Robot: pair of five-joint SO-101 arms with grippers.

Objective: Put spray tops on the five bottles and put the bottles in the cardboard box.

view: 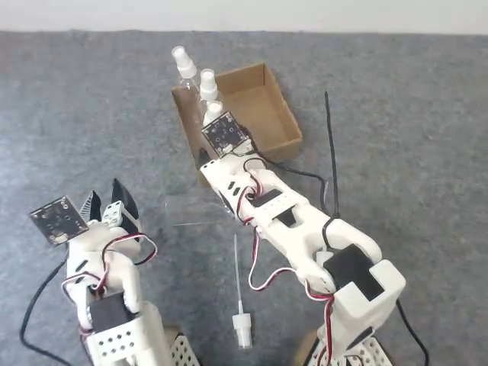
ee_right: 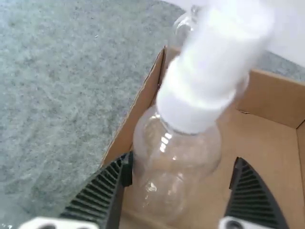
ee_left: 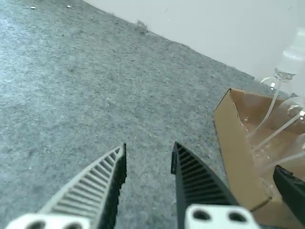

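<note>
Right gripper (ee_right: pixel 181 164) stands wide around the nearest of three capped bottles (view: pixel 207 84) in the box (view: pixel 263 114) at upper centre, so two seem left; a loose top (view: pixel 242 329) lies lower centre, left gripper (view: pixel 107 200) part open and empty lower left.

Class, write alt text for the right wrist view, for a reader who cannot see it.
A clear bottle with a white spray top stands inside the cardboard box near one wall, between the open jaws of the right gripper. Grey carpet lies outside the box.
</note>
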